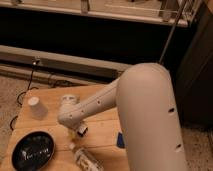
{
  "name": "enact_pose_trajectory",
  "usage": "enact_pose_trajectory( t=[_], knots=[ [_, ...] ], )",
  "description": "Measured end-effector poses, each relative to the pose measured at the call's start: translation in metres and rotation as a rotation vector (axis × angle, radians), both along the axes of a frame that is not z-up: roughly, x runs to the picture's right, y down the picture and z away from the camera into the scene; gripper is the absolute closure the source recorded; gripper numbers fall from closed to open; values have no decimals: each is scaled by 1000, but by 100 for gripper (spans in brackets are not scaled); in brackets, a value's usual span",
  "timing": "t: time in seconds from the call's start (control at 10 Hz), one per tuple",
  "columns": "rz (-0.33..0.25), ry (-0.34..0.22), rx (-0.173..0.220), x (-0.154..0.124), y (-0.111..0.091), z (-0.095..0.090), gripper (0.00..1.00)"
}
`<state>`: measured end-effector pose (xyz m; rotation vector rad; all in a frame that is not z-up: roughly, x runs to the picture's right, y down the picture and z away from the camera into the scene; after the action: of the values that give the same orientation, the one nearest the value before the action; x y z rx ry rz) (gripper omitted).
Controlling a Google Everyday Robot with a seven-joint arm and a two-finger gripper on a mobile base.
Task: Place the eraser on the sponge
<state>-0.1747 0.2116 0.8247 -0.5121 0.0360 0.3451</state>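
My gripper (pixel 76 129) is down at the wooden table (pixel 50 95), left of centre, at the end of the big white arm. A small dark block with a light edge, the eraser (pixel 82 130), peeks out right at the gripper's tip. Whether it is gripped does not show. Only a thin blue sliver of the sponge (pixel 120 140) is visible to the right, since the arm's thick upper section covers the remainder.
A white cup (pixel 36 107) stands upside down at the table's left. The round black plate (pixel 32 150) lies at the front left. A clear bottle (pixel 85 159) lies on its side near the front edge. Dark shelving fills the background.
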Motion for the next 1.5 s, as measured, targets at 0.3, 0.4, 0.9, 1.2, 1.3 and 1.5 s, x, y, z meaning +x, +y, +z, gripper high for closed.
enact_pose_trajectory(
  t=[0.3,0.4,0.9,1.2,1.3,1.5],
  knots=[
    [19,-8,1,-7,2,5,70],
    [18,-14,13,-5,-3,4,80],
    [-17,-70,90,67,-42,-30,100],
    [12,-91,63,175,-37,-44,100],
    [26,-110,60,204,-32,-44,100],
    [35,-150,62,249,-24,-40,100]
  ],
)
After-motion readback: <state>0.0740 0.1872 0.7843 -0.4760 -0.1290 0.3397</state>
